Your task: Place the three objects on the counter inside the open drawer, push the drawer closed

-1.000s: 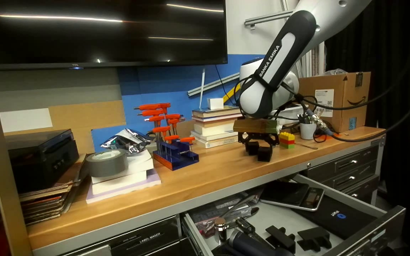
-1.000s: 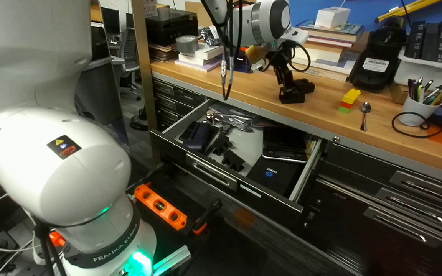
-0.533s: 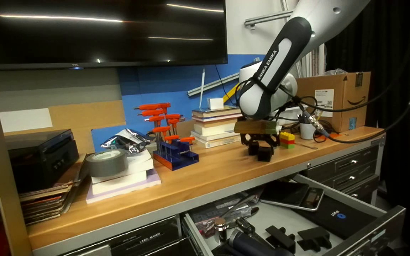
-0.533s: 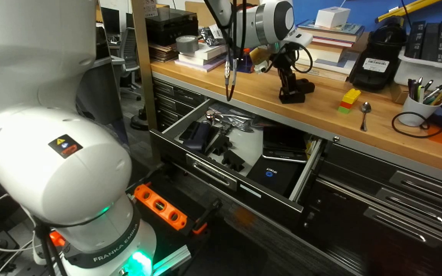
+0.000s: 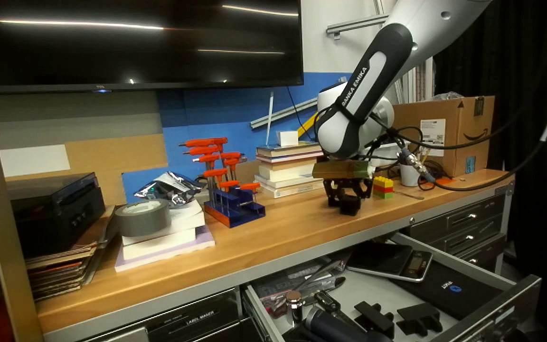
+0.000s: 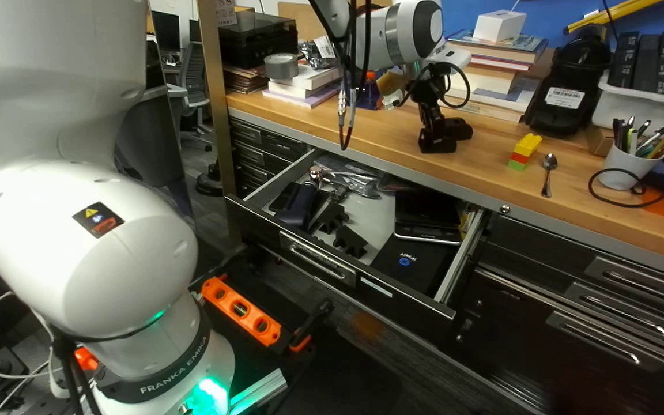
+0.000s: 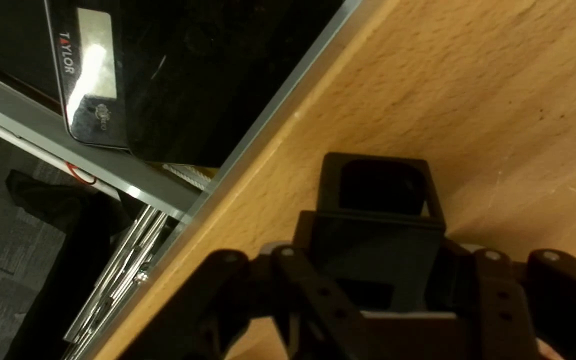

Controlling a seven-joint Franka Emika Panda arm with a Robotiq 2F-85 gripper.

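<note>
Workroom: a long light-brown wooden table stood below a wide black screen.

In an exterior view: one black two-fingered tool, clenched on a black blocky object; one stack of yellow, red and green toy bricks, which sat on the table near the tool; one blue rack of orange-red T-handled keys, which stood well apart.

In an exterior view: one wide shallow metal drawer with a dark grey front, which stood open below the table; one silver metal spoon, which lay between the toy bricks and one white cup of pens.

In the wrist view: the black blocky object, which the tool gripped above or against the table, contact not tellable; one flat black device lettered TAYLOR, which lay in the drawer.
</note>
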